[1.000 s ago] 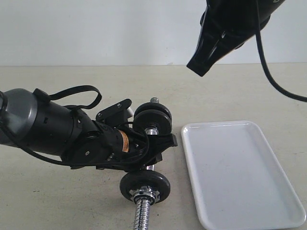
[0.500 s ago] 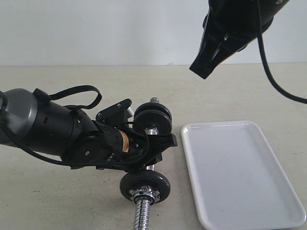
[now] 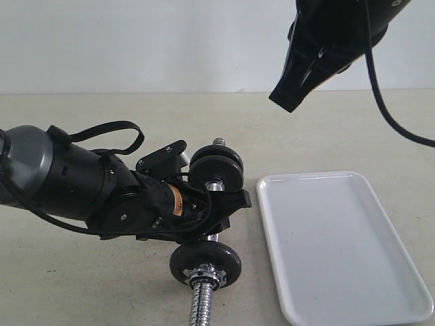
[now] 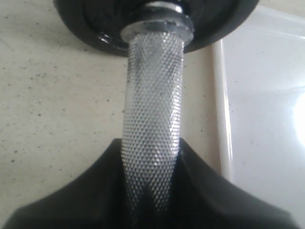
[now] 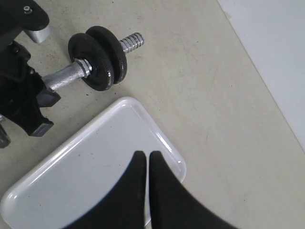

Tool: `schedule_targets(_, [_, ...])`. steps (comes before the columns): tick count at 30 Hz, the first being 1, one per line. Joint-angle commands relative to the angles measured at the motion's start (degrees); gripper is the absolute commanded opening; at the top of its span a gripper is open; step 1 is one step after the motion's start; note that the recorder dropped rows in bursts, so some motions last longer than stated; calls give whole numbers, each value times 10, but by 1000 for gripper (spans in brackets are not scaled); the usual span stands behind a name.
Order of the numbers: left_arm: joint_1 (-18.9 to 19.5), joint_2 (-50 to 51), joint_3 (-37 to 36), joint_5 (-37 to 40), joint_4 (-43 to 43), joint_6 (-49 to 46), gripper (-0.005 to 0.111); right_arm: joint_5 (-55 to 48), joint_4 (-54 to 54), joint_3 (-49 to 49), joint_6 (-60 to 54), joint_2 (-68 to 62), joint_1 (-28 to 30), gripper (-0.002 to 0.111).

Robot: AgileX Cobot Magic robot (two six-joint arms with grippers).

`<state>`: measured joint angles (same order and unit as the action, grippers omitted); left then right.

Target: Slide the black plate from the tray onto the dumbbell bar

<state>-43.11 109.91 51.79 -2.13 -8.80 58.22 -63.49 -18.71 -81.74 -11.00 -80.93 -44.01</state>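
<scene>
Exterior view: the dumbbell bar [image 3: 202, 302], pinched by the left tool [image 3: 209, 193], is laid alongside the tray [image 3: 340, 251], above which the pressed-together right tool [image 3: 289, 98] is held.

The dumbbell bar [image 3: 203, 303] lies just left of the tray [image 3: 340, 238].

Left jaws clamp the dumbbell bar [image 3: 201, 304] just beside the tray [image 3: 340, 244].

wht tray [image 3: 340, 251]; chrome knurled bar [image 4: 152, 109]; blk discs [image 5: 97, 57]; beige table [image 3: 81, 285]
</scene>
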Motion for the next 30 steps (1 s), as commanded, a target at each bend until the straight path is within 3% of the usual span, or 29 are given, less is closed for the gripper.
schedule_targets(1, [1, -18, 16, -178, -2, 1, 4, -1, -2, 0, 2, 5, 2, 0])
schedule_targets(30, [1, -18, 16, -171, 0, 14, 4, 1, 2, 0, 6, 5, 2, 0])
